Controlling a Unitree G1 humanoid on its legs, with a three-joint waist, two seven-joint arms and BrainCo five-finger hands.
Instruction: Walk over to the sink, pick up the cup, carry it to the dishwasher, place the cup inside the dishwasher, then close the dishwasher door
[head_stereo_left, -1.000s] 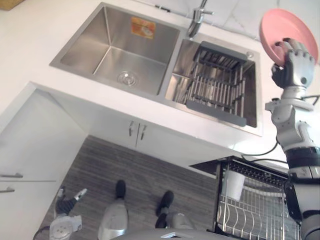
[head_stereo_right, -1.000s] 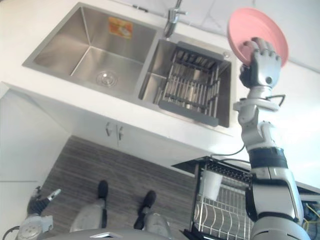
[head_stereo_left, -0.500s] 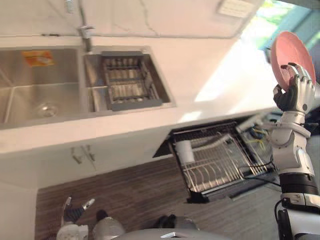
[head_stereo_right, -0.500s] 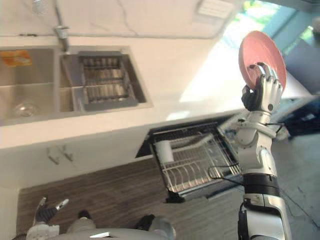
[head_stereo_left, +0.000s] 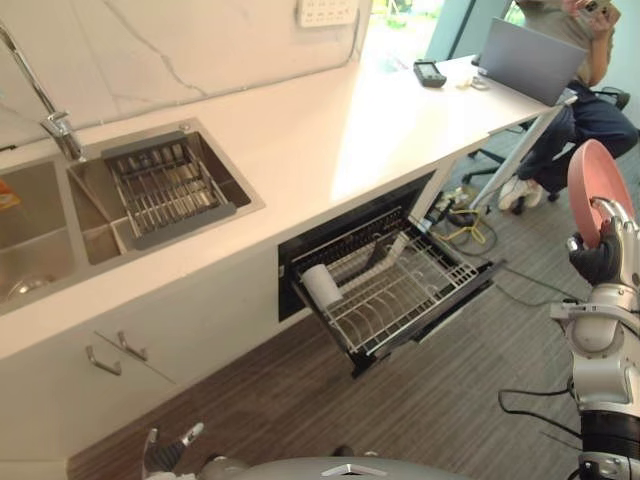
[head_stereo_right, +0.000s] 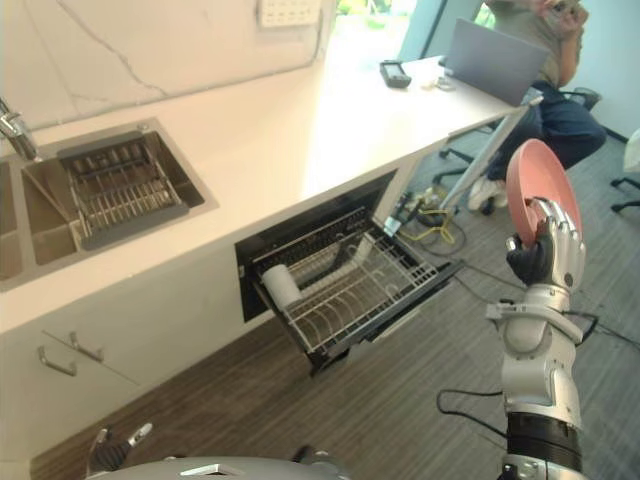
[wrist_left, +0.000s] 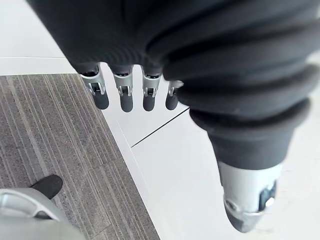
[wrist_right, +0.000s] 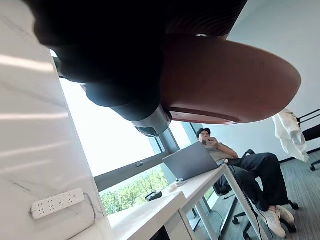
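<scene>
The long white countertop (head_stereo_left: 330, 130) runs across the scene, with the steel sink (head_stereo_left: 40, 240) set into its left end and a grey drying rack (head_stereo_left: 165, 190) sitting in the sink's right basin. Below the counter the dishwasher (head_stereo_left: 345, 235) stands open, its wire rack (head_stereo_left: 400, 295) pulled out over the wood-look floor (head_stereo_left: 440, 400). At the counter's far end a person (head_stereo_left: 580, 100) sits behind an open laptop (head_stereo_left: 525, 60).

Now the smaller things. A white cup (head_stereo_left: 322, 286) lies on its side in the wire rack, at the end nearer the sink. Off to the right, well apart from the dishwasher, the right hand (head_stereo_right: 548, 255) is raised, and what it grips is a pink plate (head_stereo_right: 540, 190), held upright on edge with the fingers curled over its rim. Down at the lower left, the left hand (wrist_left: 125, 90) hangs over the floor by the white cabinet fronts, fingers straight and loose, holding nothing.
</scene>
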